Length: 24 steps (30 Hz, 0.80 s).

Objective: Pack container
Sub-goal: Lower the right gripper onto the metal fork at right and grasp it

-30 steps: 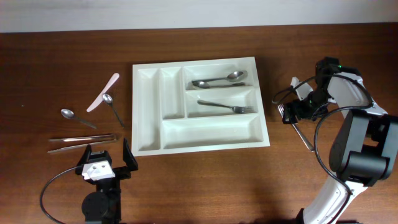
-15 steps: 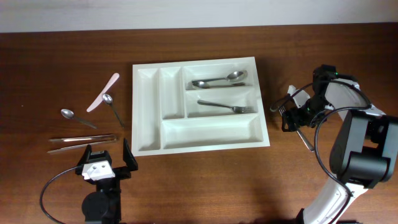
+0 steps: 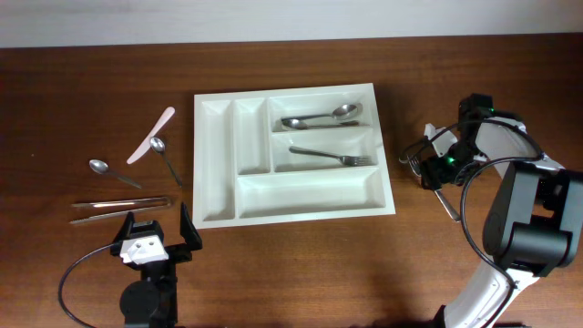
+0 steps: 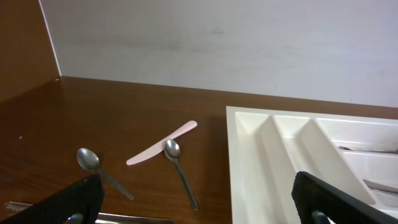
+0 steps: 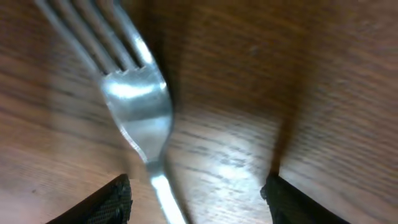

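Broadly, a dark brown wooden table (image 3: pixel 291 273) fills the overhead view, its grain running side to side, and a plain white wall (image 4: pixel 217 43) stands along the far edge. The tray (image 3: pixel 305 193) lies flat near the middle of the table, its two narrow compartments toward the left arm. Two spoons (image 3: pixel 319 118) lie in its far wide compartment and a fork (image 3: pixel 332 155) in the middle one. Left of the tray, on bare wood, lie a pink knife (image 3: pixel 151 135), a spoon (image 3: pixel 164 155) touching it, another spoon (image 3: pixel 109 170) and metal tongs (image 3: pixel 118 208). The left fingers (image 4: pixel 68 202) are spread wide, grasping nothing, near the tongs. Right of the tray, the right fingers (image 5: pixel 109 202) stand apart low over the wood, straddling a second fork (image 5: pixel 140 118) without clamping it.
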Tool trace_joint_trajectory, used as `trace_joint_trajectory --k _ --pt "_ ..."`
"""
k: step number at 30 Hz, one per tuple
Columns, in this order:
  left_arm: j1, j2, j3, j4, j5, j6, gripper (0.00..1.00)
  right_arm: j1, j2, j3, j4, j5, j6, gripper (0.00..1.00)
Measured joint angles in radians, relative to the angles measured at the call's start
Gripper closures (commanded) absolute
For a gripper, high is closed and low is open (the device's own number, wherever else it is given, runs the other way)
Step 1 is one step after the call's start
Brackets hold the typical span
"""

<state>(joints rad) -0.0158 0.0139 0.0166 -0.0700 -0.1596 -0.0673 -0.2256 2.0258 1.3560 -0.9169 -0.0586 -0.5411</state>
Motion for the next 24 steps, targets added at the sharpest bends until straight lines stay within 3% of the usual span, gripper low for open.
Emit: trace_joint_trajectory --k 8,11,13,21,24 --pt "0.000 0.000 0.000 0.000 0.000 0.000 0.01 0.001 -0.006 -0.017 0.044 0.034 0.006 0.35" --pt "0.000 0.000 0.000 0.000 0.000 0.000 0.01 0.001 -0.008 -0.023 0.050 0.041 0.014 0.45" --pt "0.000 0.000 0.000 0.000 0.000 0.000 0.01 0.001 -0.011 -0.029 0.053 0.047 0.023 0.59" --pt "0.000 0.000 0.000 0.000 0.000 0.000 0.01 0.001 -0.027 -0.055 0.055 0.043 0.072 0.66" --pt "0.000 0.000 0.000 0.000 0.000 0.000 0.01 0.001 -0.030 -0.059 0.056 0.043 0.082 0.77"
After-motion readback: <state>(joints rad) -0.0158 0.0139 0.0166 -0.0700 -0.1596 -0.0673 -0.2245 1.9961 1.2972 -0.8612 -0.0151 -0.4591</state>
